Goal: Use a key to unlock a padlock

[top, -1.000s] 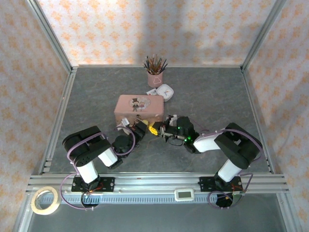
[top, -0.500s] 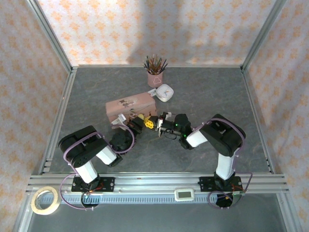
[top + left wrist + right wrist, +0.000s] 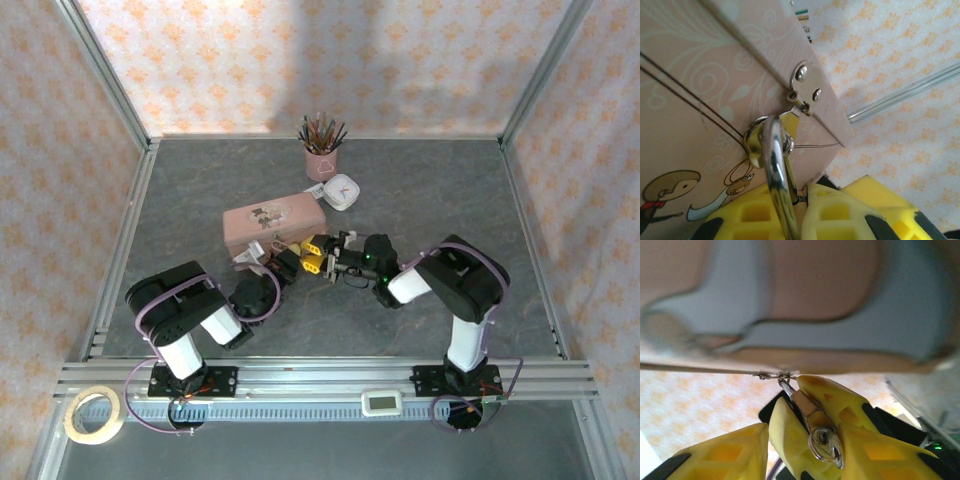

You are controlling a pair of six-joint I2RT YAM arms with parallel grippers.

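Robot lab test cell. Alu extrusion frame [image 3: 105,70] w/ printed wallpaper panels [image 3: 300,60] boxes in a grey stone-look tabletop [image 3: 440,190]. Two arms, left arm [image 3: 180,320] & right arm [image 3: 460,290], are bolted to a slotted rail [image 3: 320,378] at near edge. Small digital readout [image 3: 381,403] sits on the rail, tape roll [image 3: 72,420] at the rail's far left end. Staged props: pencil cup [image 3: 321,160], pink tin [image 3: 272,222].

Bare table [image 3: 450,200] lies open on the right and far left. At centre the pink tin [image 3: 270,220] blocks passage — pencil cup [image 3: 321,160] and small white box [image 3: 341,190] stand just behind it. On its near side the left end effector [image 3: 302,263], clamped on the padlock [image 3: 775,160], and the spread-fingered right end effector [image 3: 323,261] crowd tip to tip — no gap between them.
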